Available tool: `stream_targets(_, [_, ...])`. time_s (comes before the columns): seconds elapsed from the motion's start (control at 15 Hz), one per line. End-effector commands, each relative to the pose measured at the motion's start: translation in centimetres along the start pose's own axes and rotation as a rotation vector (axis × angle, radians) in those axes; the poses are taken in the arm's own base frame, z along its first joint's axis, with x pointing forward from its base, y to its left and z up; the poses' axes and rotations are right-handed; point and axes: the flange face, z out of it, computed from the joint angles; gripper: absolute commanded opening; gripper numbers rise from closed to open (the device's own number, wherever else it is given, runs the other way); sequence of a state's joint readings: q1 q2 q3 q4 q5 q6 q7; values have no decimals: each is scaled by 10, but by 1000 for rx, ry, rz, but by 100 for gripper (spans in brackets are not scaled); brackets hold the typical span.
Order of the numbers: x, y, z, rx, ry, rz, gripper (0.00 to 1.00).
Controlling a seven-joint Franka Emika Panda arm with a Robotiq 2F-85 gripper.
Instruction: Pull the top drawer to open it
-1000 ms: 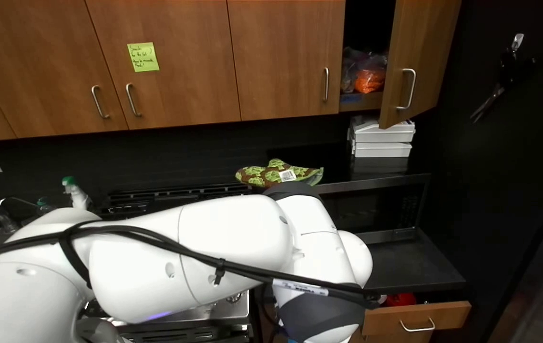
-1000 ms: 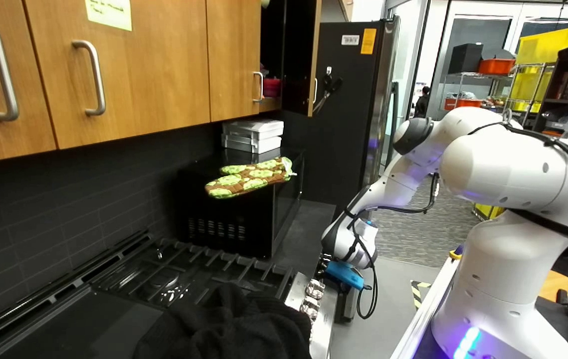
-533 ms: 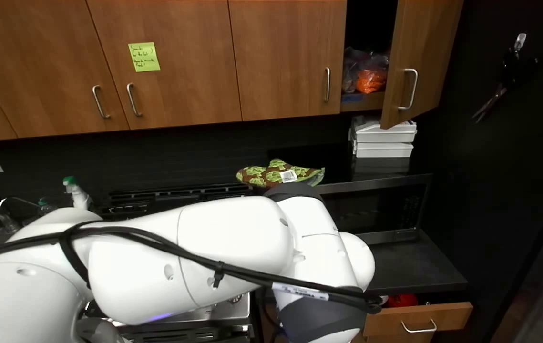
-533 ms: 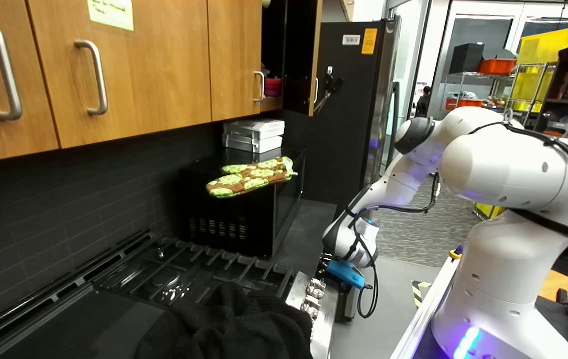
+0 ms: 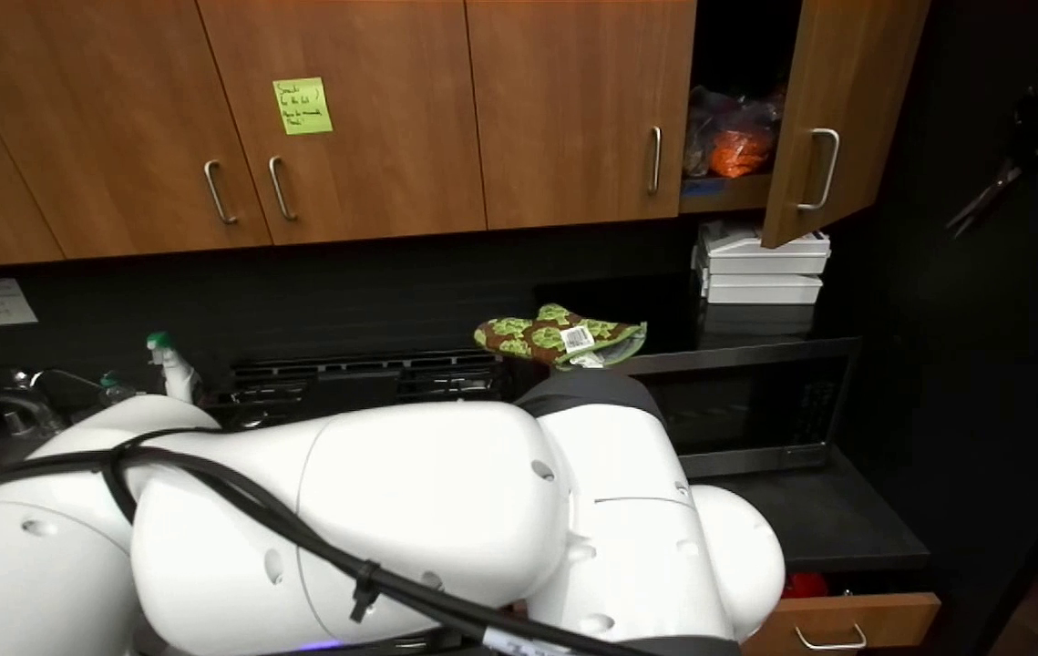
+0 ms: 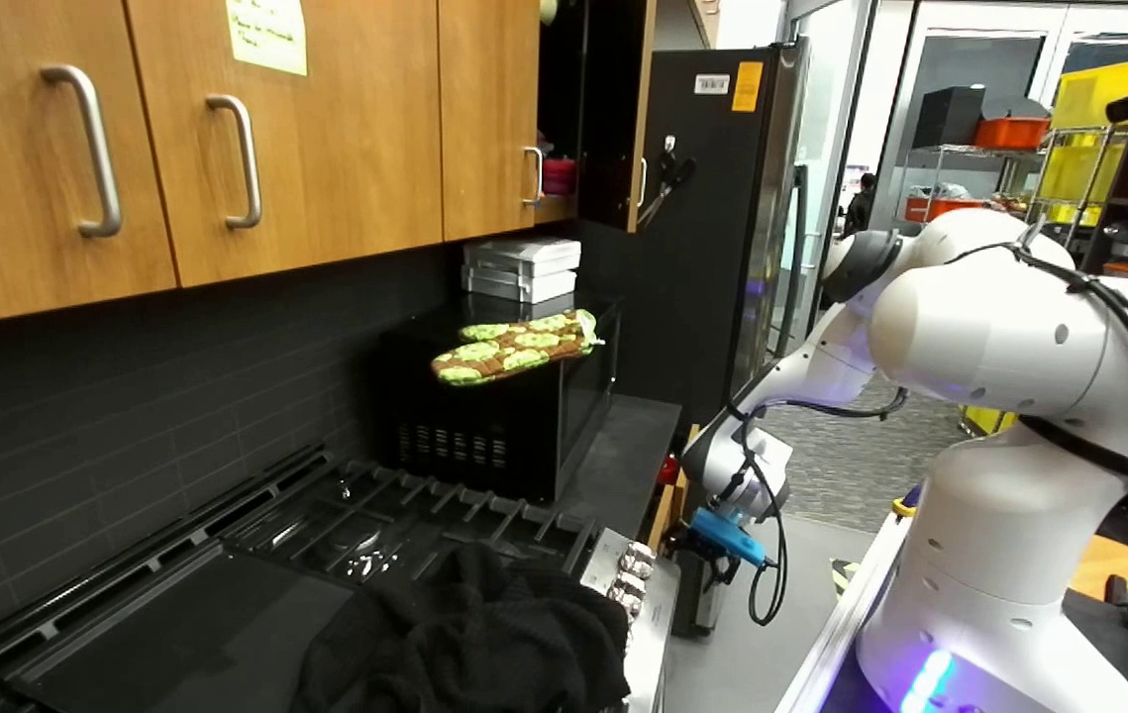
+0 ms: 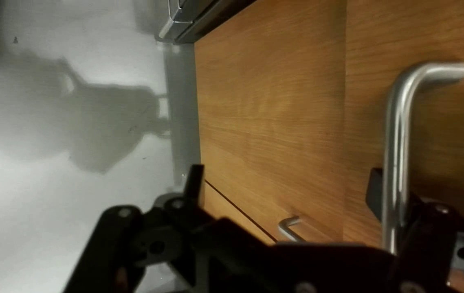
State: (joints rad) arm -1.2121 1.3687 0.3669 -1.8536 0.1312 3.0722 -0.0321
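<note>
Standing well spread, the jaws of the gripper (image 7: 284,181) are seen in the wrist view. At the right of that view the top drawer (image 7: 447,134) is shown, fitted with a curved metal handle (image 7: 396,150); the drawer is still almost fully closed. One black fingertip (image 7: 374,193) is placed behind the bar of the handle, between it and the drawer front, and is partly covered by the metal; whether they are touching cannot be made out. The opposite finger (image 7: 194,183) is held well apart, over to the left. Beside the drawer front, a cabinet door (image 7: 272,114) is seen with a second handle (image 7: 290,234), and grey floor (image 7: 32,195) is shown farther left. In an exterior view, another drawer (image 5: 901,620) is seen standing partly out, with something red (image 5: 806,585) inside. In both exterior views an oven mitt (image 5: 528,339) is laid on the microwave (image 5: 746,405), near stacked white boxes (image 5: 763,290). A black cloth (image 6: 484,634) is draped over part of the stove (image 6: 177,614).
</note>
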Motion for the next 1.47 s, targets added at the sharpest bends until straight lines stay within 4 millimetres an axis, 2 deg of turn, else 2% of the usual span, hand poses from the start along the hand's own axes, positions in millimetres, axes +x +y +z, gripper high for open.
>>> stream_targets(0.0, [33,35,-23,-60,33,132,74])
stream_targets(0.4, [26,56,-17,-64,-32,158,74])
stream_targets(0.8, [20,105,-10,-51,-68,180,74])
stream_targets(1.4, [21,130,-12,-37,-102,222,74])
